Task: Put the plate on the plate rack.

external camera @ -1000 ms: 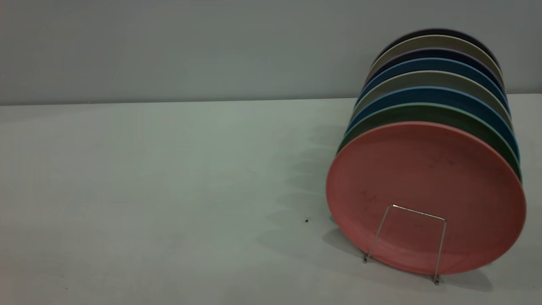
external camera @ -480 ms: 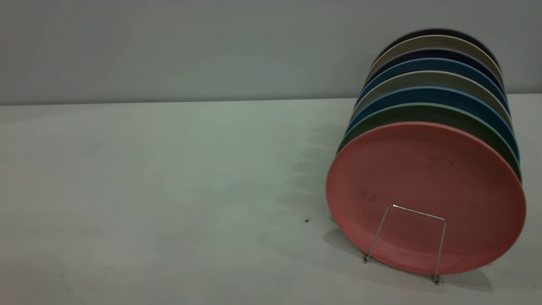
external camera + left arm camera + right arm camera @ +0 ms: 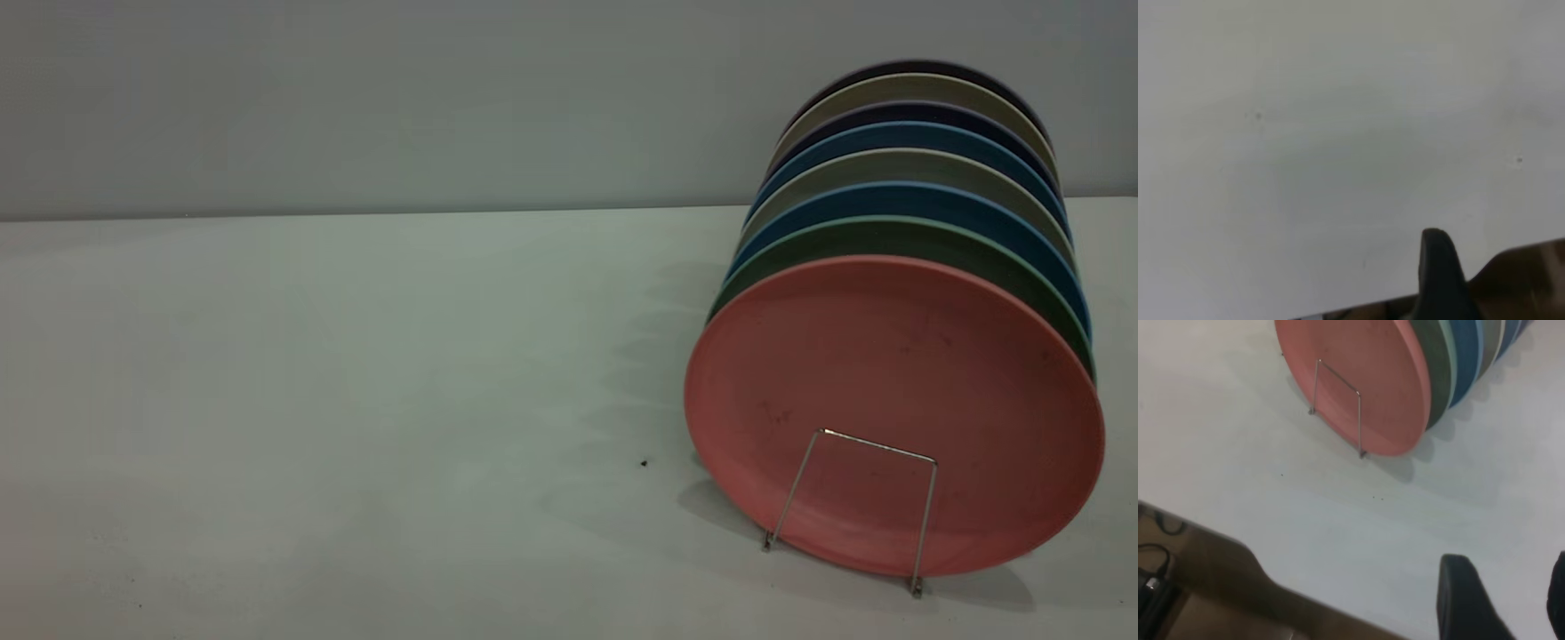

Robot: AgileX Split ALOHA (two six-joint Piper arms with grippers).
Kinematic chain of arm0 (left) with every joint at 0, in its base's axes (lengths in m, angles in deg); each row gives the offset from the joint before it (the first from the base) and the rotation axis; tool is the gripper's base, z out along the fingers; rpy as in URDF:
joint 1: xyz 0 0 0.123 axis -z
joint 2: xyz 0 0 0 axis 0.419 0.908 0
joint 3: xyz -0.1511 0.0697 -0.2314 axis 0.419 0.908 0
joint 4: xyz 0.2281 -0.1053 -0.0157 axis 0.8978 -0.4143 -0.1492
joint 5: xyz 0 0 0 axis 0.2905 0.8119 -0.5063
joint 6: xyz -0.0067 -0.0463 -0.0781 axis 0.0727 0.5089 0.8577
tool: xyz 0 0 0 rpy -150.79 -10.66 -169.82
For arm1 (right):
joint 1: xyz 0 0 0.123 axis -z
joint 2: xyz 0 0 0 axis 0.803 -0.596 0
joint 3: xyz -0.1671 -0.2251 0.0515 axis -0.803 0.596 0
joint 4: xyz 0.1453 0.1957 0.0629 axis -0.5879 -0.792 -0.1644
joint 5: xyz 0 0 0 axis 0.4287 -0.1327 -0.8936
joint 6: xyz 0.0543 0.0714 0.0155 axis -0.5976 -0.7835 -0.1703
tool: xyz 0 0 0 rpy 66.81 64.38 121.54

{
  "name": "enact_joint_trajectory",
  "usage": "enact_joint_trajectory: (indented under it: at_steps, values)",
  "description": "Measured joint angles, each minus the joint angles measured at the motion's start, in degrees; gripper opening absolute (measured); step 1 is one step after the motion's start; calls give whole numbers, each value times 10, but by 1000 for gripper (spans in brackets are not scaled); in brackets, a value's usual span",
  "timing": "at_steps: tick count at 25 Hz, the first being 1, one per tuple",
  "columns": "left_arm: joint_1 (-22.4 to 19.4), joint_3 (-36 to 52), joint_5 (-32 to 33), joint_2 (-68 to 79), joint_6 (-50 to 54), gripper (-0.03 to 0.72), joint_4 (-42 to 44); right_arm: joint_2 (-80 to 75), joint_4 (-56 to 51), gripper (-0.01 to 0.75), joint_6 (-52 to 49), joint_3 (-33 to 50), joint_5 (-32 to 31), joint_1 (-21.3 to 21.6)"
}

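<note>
Pale grey worktop [image 3: 356, 400], bare apart from one small dark speck [image 3: 644, 463].

Left end effector [image 3: 1439, 267]: one dark finger seen over bare worktop in the left wrist view, none of the task's things near it; open or closed cannot be told.

Right end effector [image 3: 1501, 597]: two dark fingers standing apart, open and holding nothing, well clear of the plates, which lie ahead of it across an open stretch of worktop.

Round matte salmon-pink plate with low raised rim and faint dark scuffs [image 3: 893, 413]: on edge, tilted back, foremost in a row of standing plates, directly in front of a teal-green plate [image 3: 898, 240] with blue plates [image 3: 916, 200] and grey ones behind. Thin silver wire plate rack [image 3: 853, 507]: only its front rectangular loop visible, crossing the lower face of the pink plate.

Judged placed, task near or at its end. Risks from here: a returning end effector clipping the pink rim and tipping the plate forward over the low loop; a knock to the light rack shifting the whole leaning row.
</note>
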Motion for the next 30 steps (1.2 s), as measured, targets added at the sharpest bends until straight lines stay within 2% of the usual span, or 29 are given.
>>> enact_joint_trajectory:
  at_steps: [23,26,30]
  values:
    - [0,0,4,-23,-1,485,-6,0,0,322,-2,2,-1,3]
    - [0,0,4,-23,-1,485,-6,5,0,322,-2,2,-1,32]
    - [-10,0,4,-32,-1,485,-6,29,0,322,-2,2,-1,103]
